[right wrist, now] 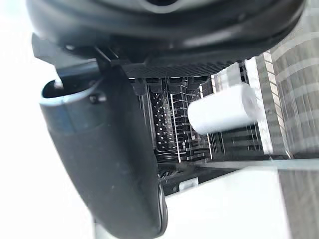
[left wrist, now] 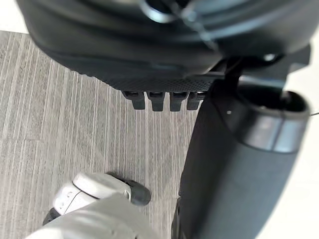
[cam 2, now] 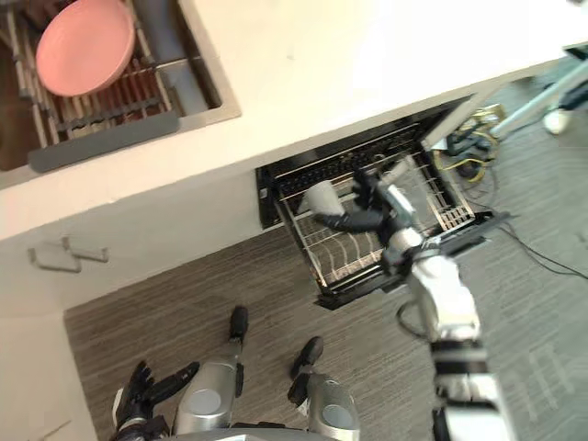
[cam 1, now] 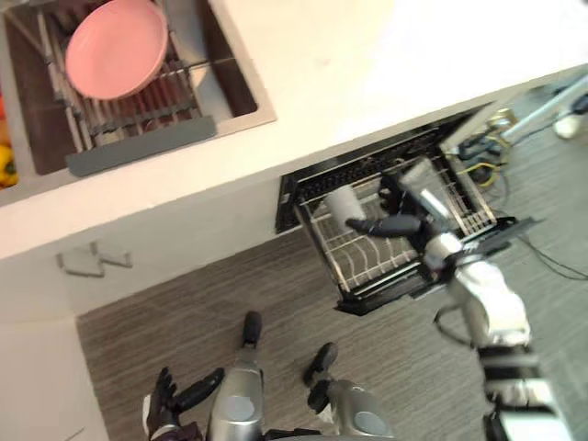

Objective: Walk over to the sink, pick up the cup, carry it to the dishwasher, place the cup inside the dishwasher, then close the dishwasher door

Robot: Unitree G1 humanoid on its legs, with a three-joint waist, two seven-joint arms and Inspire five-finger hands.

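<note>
The pale cup (cam 1: 342, 204) lies in the dishwasher's wire rack (cam 1: 367, 262), apparently free of the right hand (cam 1: 409, 219), whose fingers look uncurled just beside it (left hand (cam 1: 175, 397) hangs slack). Placing seems finished; next, withdraw and lift the door (cam 1: 377, 299).

The plate (cam 1: 117, 48) at the far left is plain pink. It lies on a grey rack (cam 1: 138, 115) in a brownish-grey sink (cam 1: 241, 92). The countertop (cam 1: 367, 73) is plain cream-white. To the right, the cup (cam 1: 344, 204) is plain white, and the wire basket (cam 1: 367, 262) under it is white against the black dishwasher (cam 1: 303, 188). The floor (cam 1: 165, 322) is grey with fine streaked lines. The left hand (cam 1: 170, 400) and the right hand (cam 1: 390, 223) are black.
</note>
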